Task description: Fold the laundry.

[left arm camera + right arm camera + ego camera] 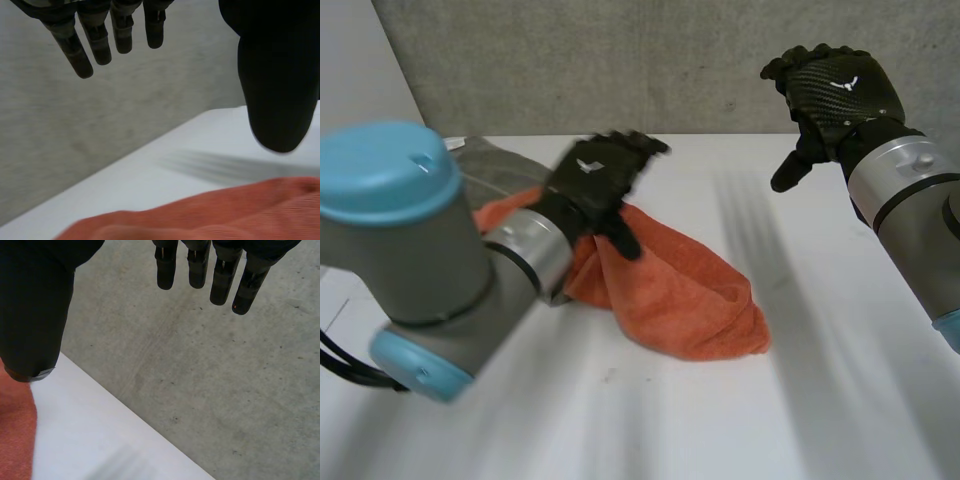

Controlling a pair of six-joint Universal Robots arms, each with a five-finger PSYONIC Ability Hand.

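An orange towel (680,290) lies crumpled in a loose heap on the white table (820,400), left of the middle. My left hand (595,180) hovers well above the towel's far left part, fingers straight and spread, holding nothing. In the left wrist view its fingers (100,40) and thumb (277,85) hang free above the orange towel (225,210). My right hand (830,95) is raised high at the far right, well away from the towel, open and empty. The right wrist view has its fingers (220,275) straight and a strip of the towel (15,435) under the thumb (35,315).
A grey cloth (495,165) lies on the table behind the left arm, partly under the towel. A grey wall (670,60) stands right behind the table's far edge. The front and right of the table are bare.
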